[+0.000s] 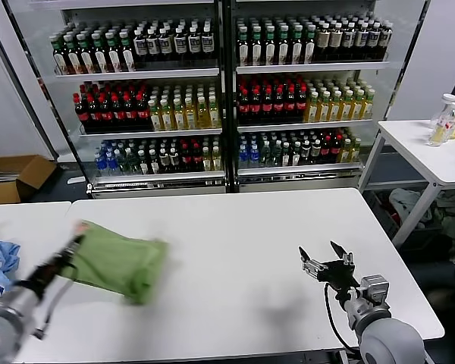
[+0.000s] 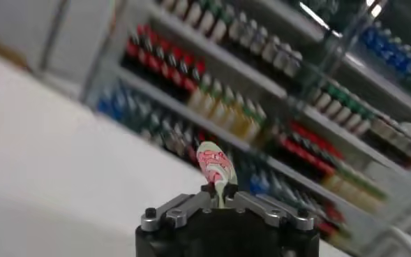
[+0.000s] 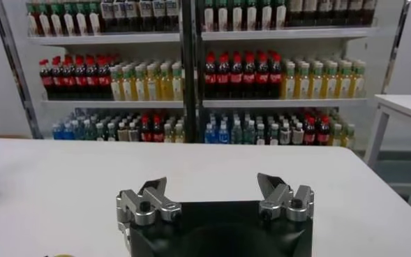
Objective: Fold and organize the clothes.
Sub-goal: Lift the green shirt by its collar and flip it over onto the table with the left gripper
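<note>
Here, left gripper (image 1: 70, 250) fingers pinch the T-shirt (image 1: 121, 262).

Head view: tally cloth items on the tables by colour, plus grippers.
Green T-shirt, pinched by the left gripper: 1
Blue cloth at the table's left edge: 1
Grippers, counting the open right gripper: 2
Total: 4
</note>
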